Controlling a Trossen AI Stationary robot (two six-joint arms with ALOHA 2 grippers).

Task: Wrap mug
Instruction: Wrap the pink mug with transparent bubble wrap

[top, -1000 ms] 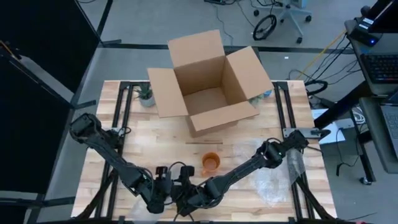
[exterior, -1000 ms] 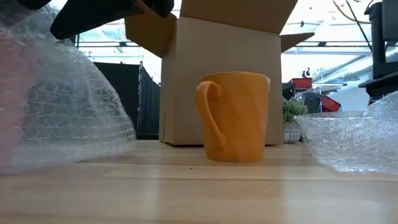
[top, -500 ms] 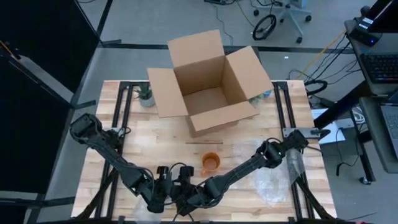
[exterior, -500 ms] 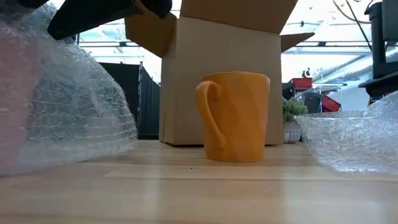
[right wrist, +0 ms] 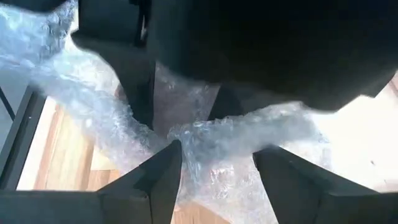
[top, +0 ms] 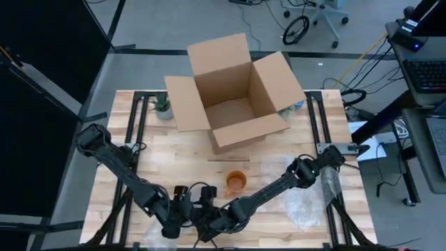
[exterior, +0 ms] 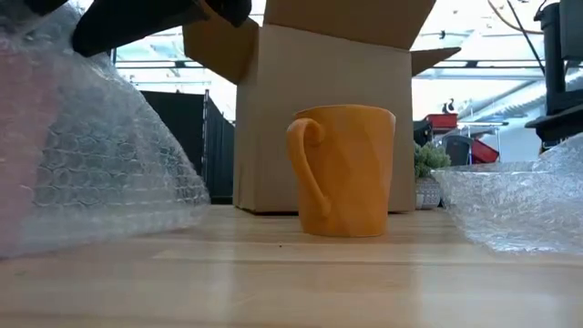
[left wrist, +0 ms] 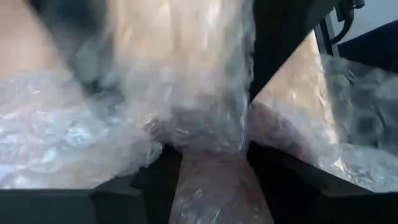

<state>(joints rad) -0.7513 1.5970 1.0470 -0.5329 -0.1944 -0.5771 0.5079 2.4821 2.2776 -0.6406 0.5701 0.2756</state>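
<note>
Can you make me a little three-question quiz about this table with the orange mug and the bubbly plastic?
1. True or false: the orange mug is already inside the cardboard box.
2. What see-through stuff are the left gripper and right gripper working with at the table's near edge?
3. In the low view, the mug's handle shows on which side of the picture: A left, B right, C hidden?

Key
1. False. It stands upright on the wooden table, in front of the open box.
2. Bubble wrap; both wrist views show it between the fingers.
3. A.
</note>
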